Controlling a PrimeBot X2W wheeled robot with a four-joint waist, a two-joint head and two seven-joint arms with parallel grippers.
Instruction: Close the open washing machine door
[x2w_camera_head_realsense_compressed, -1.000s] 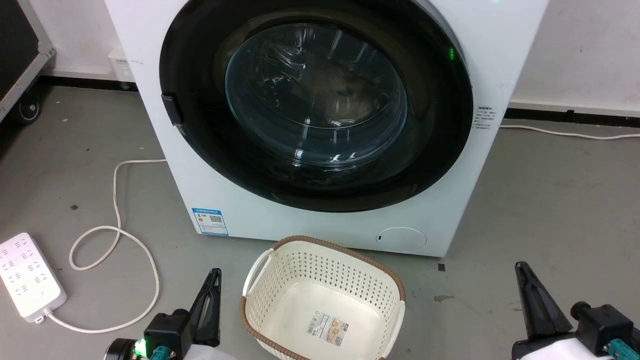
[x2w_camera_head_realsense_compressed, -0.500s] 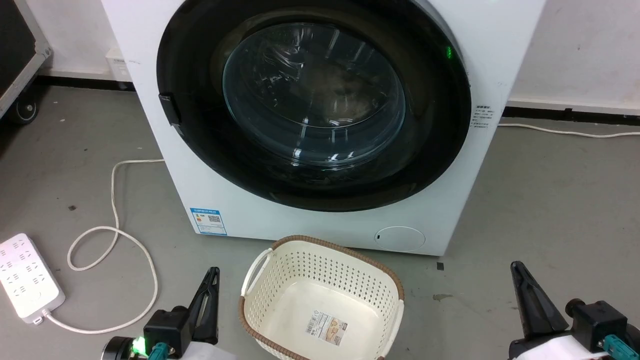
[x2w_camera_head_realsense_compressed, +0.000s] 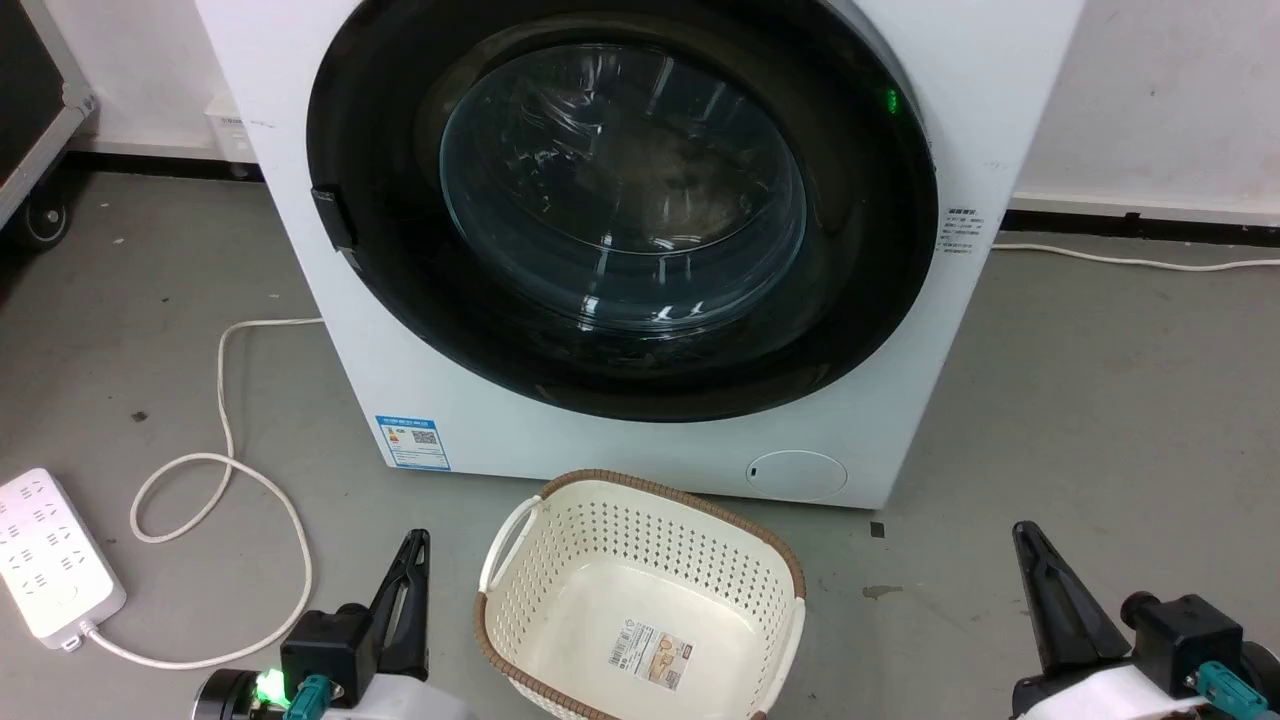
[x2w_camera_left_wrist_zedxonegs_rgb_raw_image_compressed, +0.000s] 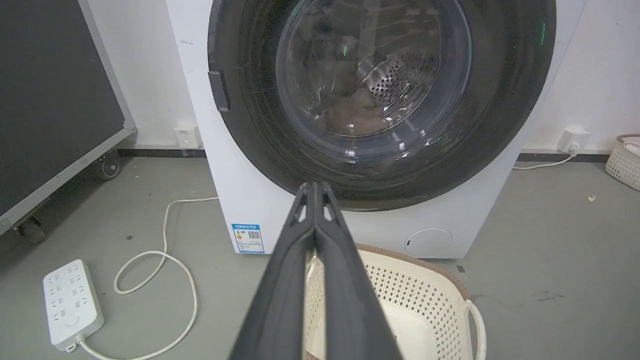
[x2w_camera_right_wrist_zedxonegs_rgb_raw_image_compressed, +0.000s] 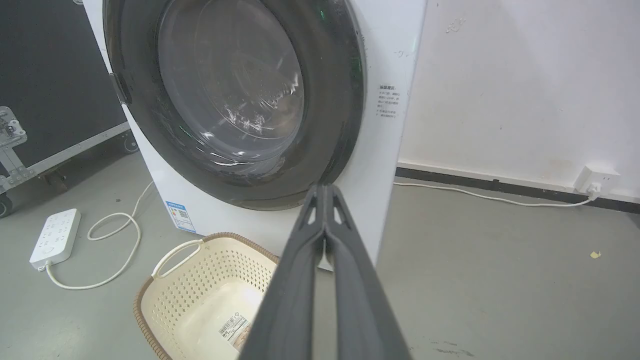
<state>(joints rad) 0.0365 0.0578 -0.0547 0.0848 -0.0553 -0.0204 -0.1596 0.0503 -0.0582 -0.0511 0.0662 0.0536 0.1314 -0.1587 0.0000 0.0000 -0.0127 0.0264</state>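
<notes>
Washing machine door (x2w_camera_head_realsense_compressed: 620, 200) in a moment; first, how are the pincers?

Both clenched on nothing. The left pincer (x2w_camera_left_wrist_zedxonegs_rgb_raw_image_compressed: 314, 192) has its two dark fingers (x2w_camera_left_wrist_zedxonegs_rgb_raw_image_compressed: 287, 280) pressed flat together, and so does the right pincer (x2w_camera_right_wrist_zedxonegs_rgb_raw_image_compressed: 325, 192). Each hangs low, well short of the washing machine (x2w_camera_head_realsense_compressed: 620, 455), tips aimed toward its front.

What lies between them and the machine?

A cream laundry basket (x2w_camera_head_realsense_compressed: 680, 492) on the floor, just in front of the machine's lower edge, between the two arms. Off to the left, a white power strip (x2w_camera_head_realsense_compressed: 50, 555) and its looped cable (x2w_camera_head_realsense_compressed: 222, 390).

And the door itself?

It lies against the machine's front, black rim flat to the white panel as far as I can see. I judge the closing done or nearly so; whether the latch has caught, I cannot tell.

So how to finish well?

If a last push is wanted, use the clenched tips as a blunt stub on the black rim, not the bulging glass, pressing straight in. The small black block (x2w_camera_head_realsense_compressed: 333, 218) on the rim's left edge may be latch or hinge; I can't tell which. Come in above the basket, press slowly, draw straight back.
</notes>
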